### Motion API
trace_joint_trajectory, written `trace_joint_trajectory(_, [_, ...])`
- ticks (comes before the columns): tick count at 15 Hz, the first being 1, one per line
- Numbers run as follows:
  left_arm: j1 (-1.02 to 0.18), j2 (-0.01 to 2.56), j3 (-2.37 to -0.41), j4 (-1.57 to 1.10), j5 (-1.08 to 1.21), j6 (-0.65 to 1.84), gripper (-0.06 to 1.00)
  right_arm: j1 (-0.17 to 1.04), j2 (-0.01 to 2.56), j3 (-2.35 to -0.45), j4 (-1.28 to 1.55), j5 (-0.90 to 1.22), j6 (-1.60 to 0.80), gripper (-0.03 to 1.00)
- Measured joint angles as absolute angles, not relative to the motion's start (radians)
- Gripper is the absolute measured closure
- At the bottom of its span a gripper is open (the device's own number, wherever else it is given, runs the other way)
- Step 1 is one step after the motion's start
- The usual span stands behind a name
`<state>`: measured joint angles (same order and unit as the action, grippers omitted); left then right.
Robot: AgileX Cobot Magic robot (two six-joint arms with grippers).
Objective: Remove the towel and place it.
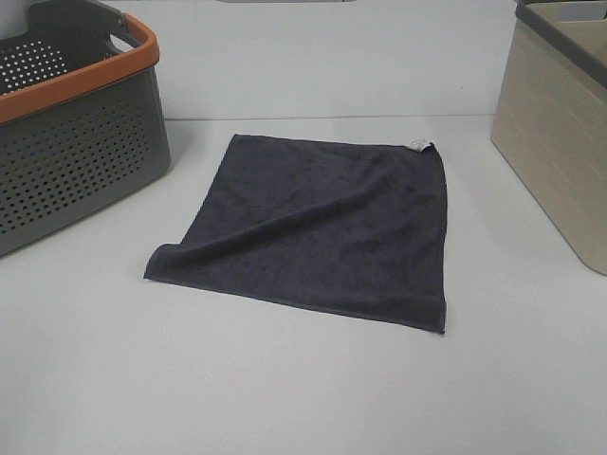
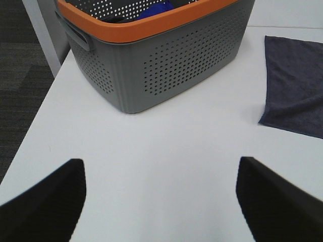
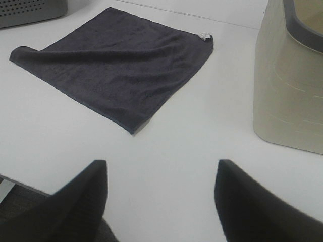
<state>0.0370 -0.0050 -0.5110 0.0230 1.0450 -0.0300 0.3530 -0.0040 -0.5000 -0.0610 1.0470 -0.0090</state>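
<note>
The dark navy-charcoal towel [image 1: 318, 227] lies spread flat on the white table [image 1: 285, 379], with a small white tag [image 1: 420, 145] at its far right corner and its near left corner slightly curled. It also shows in the right wrist view [image 3: 116, 60] and partly in the left wrist view [image 2: 298, 85]. Neither gripper shows in the exterior high view. My left gripper [image 2: 160, 201] is open and empty above bare table near the grey basket [image 2: 166, 65]. My right gripper [image 3: 160, 201] is open and empty, short of the towel's near corner.
The grey perforated basket with an orange rim [image 1: 66, 133] stands at the far left and holds something blue [image 2: 154, 10]. A beige bin with a dark rim [image 1: 560, 133] stands at the right. The table's left edge [image 2: 43, 116] drops to dark floor.
</note>
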Motion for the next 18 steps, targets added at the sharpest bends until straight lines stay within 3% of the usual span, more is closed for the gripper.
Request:
trace_joint_trajectory(6, [0.037, -0.005, -0.511, 0.023, 1.045, -0.030, 0.18, 0.152, -0.004, -0.500, -0.061, 1.047, -0.009, 0.35])
trace_joint_trajectory(18, [0.037, -0.005, -0.511, 0.023, 1.045, -0.029, 0.18, 0.148, -0.004, -0.500, -0.061, 1.047, -0.009, 0.35])
